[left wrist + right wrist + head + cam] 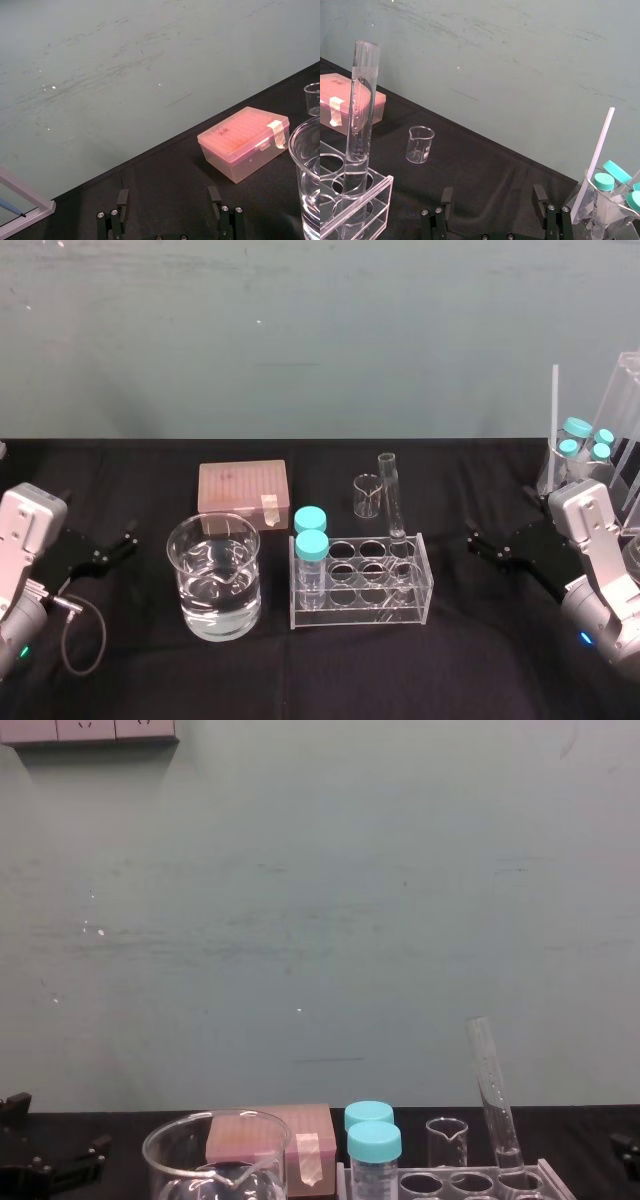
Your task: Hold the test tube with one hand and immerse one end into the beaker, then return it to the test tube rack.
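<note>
The left gripper [125, 543] waits low at the left side of the bench [450, 670]. The right gripper [473, 543] waits low at the right side. Both point in toward the middle. The left one's fingers [122, 199] are spread wide with nothing between them. The right one's fingers [539, 195] are wide and bare too. It looks like a ready pose, since open fingers can slide around a thin thing.

Between them, a bit nearer the robot, sits the beaker [213, 590], about half full of clear liquid. Just beside it on the right is the test tube rack [362, 617]. They stand close together, so I think the trip from rack to dip and back is short.

Two teal-capped vials [311, 532] stand in the rack's left holes. The test tube [392, 498] stands in the far right hole. It leans a little, and its top is high above the rack. That tall bare top looks like the easy place to grab. The right gripper is nearer to it, so that one will probably do the job. The tube has not been lifted yet, so the task is at its very start.

Farther back are a pink box [243, 488] and a tiny beaker [367, 495]. The tiny beaker is near the tube, so a careless grab could knock it.
</note>
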Available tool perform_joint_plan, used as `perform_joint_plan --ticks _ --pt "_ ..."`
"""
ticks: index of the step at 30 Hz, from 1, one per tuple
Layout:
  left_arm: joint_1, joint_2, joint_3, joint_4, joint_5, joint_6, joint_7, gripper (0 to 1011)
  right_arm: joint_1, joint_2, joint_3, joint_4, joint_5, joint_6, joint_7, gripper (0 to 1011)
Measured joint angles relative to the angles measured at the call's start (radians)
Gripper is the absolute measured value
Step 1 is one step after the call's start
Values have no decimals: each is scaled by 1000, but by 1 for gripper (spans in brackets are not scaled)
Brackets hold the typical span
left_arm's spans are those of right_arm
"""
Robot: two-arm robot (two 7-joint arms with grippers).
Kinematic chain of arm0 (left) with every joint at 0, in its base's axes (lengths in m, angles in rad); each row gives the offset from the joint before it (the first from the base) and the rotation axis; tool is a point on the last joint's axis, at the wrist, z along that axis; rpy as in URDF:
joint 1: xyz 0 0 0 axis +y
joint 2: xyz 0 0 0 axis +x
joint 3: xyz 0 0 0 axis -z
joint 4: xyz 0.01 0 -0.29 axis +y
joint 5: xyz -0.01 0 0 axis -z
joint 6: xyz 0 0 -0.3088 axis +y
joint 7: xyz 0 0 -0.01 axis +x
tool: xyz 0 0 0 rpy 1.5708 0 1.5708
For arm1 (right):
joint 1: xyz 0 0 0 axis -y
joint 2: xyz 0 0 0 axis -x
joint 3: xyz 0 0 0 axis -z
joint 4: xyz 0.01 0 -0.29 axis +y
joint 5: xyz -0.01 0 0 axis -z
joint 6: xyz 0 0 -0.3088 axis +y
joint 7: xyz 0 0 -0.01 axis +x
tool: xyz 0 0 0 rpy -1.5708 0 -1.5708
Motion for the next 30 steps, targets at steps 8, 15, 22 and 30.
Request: perform_joint_plan --ticks 8,15,22,30 --pt "0 0 0 0 0 0 0 1000 0 0 0 0 0 0 0 1003" --pt "0 0 0 0 0 0 0 1000 0 0 0 0 0 0 0 1003" --pt "0 0 0 0 0 0 0 1000 0 0 0 0 0 0 0 1003" --pt "0 0 0 0 0 0 0 1000 0 0 1 -1 0 0 1 1003"
